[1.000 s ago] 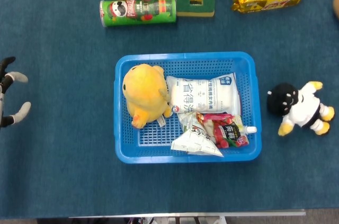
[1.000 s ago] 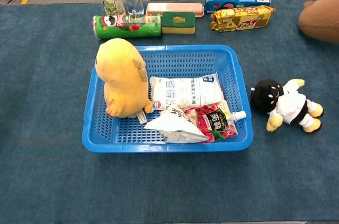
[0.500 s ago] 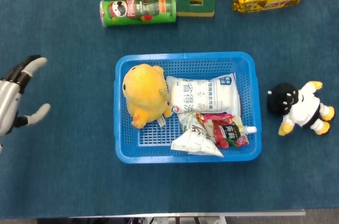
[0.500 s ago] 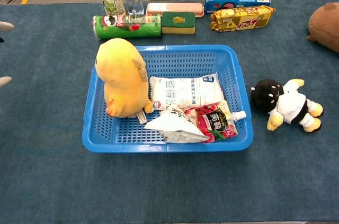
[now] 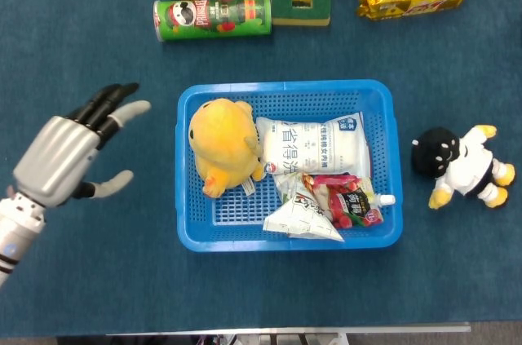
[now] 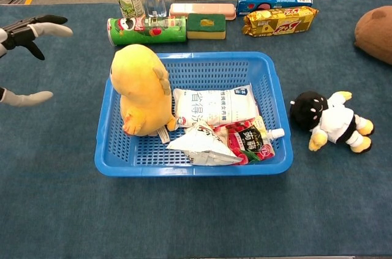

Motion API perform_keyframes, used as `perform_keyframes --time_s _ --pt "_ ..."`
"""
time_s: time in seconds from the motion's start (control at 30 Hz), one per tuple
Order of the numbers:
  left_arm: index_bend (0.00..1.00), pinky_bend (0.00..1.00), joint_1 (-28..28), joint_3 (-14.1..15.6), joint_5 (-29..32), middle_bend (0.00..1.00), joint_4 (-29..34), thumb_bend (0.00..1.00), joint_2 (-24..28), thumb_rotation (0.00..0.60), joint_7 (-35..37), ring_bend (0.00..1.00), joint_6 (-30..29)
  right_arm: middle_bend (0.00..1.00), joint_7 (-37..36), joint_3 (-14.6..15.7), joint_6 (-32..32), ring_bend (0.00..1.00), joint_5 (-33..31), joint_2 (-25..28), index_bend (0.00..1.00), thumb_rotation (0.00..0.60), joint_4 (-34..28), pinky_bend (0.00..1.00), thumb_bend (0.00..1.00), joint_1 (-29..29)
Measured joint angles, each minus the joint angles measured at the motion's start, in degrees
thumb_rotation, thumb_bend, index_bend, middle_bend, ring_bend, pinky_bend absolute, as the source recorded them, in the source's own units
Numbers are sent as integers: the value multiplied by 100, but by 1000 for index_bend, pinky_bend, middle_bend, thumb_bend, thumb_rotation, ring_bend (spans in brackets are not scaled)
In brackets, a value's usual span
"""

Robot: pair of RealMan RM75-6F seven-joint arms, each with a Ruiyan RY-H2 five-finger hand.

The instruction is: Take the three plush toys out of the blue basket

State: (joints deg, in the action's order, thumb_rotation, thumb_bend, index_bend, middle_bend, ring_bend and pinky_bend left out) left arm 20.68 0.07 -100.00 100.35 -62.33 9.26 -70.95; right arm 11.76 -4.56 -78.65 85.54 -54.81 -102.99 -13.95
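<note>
The left robot hand [image 5: 69, 153] is held above the surface [image 5: 98, 280], left of the blue basket [image 5: 285, 239], with fingers spread and nothing grasped. The yellow plush toy [image 5: 222, 145] is seen inside the basket's left part.

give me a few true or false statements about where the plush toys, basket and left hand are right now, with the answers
1. The yellow plush toy sits inside the blue basket. True.
2. The black and white plush toy lies in the basket. False: it lies on the table, to the right of the basket in both views.
3. The left hand grips the yellow plush toy. False: it is apart from the basket, fingers spread, holding nothing.
4. A white packet lies in the basket beside the yellow plush toy. True.
5. The green can stands upright. False: it lies on its side beyond the basket.
</note>
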Motion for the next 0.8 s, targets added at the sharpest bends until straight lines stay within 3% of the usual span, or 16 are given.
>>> perform_keyframes --time_s 0.4,0.8 --pt "92 274 737 -110 -36 0 309 250 -125 600 -575 0 885 75 -146 9 113 134 -60 -13 22 600 121 501 0 13" --pt "92 274 1478 -423 574 0 354 249 -409 600 -765 0 1704 79 -403 67 188 134 -66 -90 22 600 316 499 0 62"
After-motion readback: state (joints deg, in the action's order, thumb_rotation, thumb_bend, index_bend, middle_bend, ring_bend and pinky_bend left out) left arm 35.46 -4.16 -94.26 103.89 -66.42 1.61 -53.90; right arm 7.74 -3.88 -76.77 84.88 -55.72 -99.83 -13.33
